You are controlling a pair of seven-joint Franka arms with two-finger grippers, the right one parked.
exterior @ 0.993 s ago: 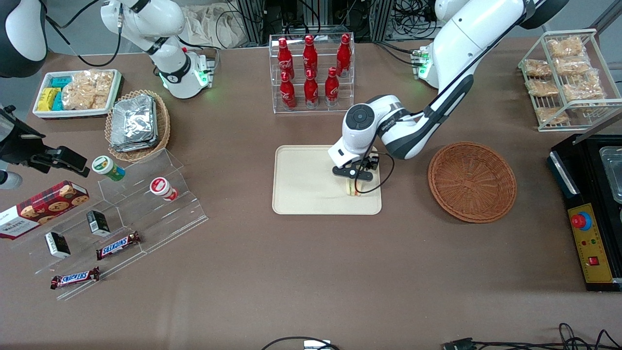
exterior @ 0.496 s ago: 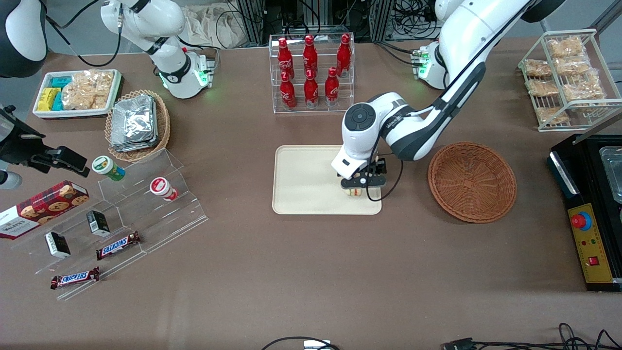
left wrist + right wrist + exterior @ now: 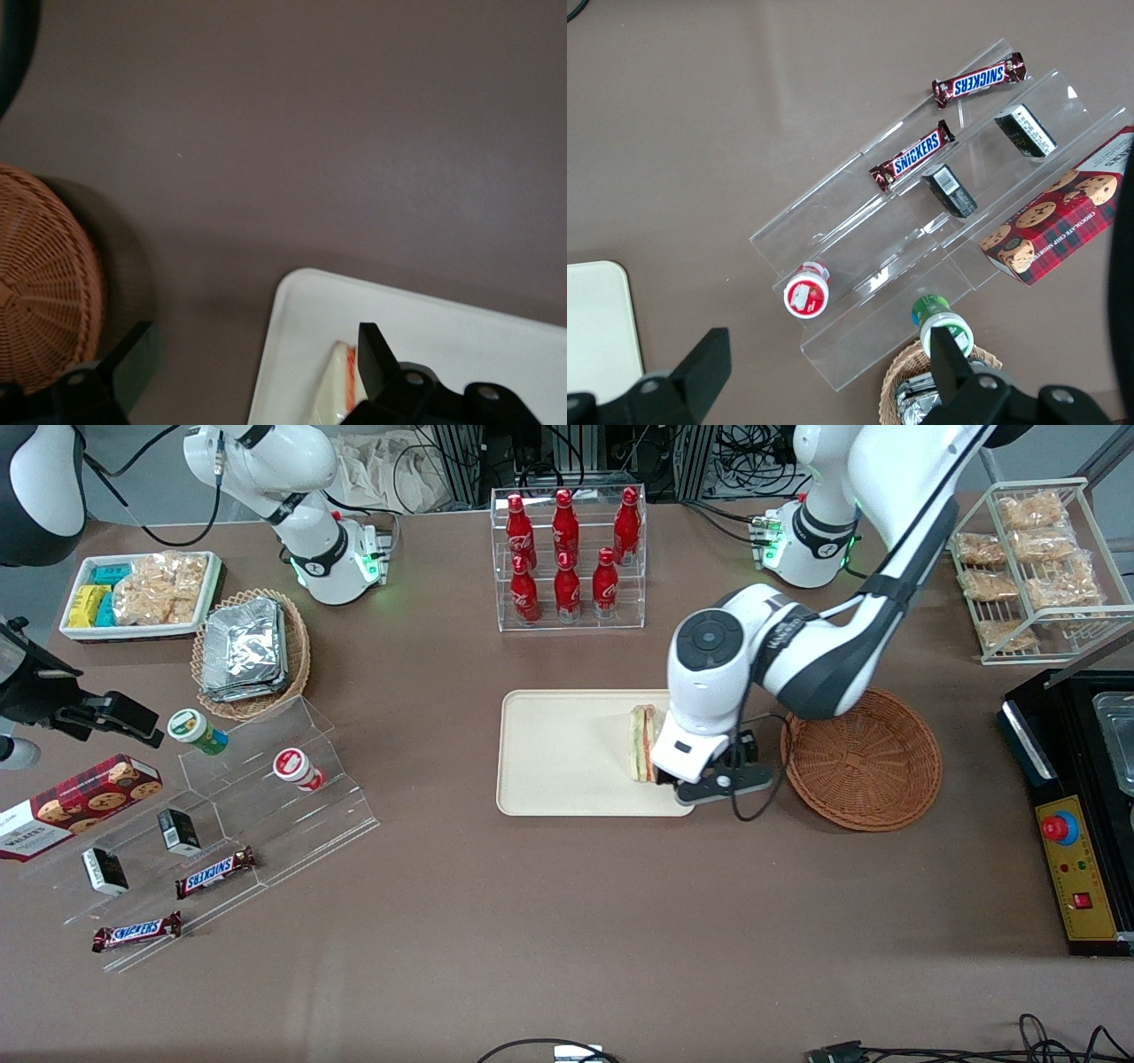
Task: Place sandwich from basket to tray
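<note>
Item: wedge sandwich (image 3: 644,743) — pale bread, orange-red and green filling, clear wrap. Location: on the beige tray (image 3: 558,779), standing on edge near the rim closest to the wicker basket (image 3: 861,757). The basket holds nothing visible.

Item: left gripper (image 3: 700,786). Location: over the tray's edge and the strip of brown table (image 3: 567,921) between tray and basket, well above the sandwich. State: fingers spread, holding nothing. In the wrist view one black finger (image 3: 376,363) hangs over the tray (image 3: 461,328) beside the sandwich (image 3: 337,390), the other over bare table near the basket (image 3: 44,301); the sandwich sits outside the gap, or at most at its margin.

Step in hand, as judged: release done, the transfer apparently complete — the arm clearing off from the tray.

Next move calls for: moving on away from the tray, since the gripper is already lifted well clear of the sandwich.

Also present: rack of red cola bottles (image 3: 568,549), farther from the front camera than the tray.
</note>
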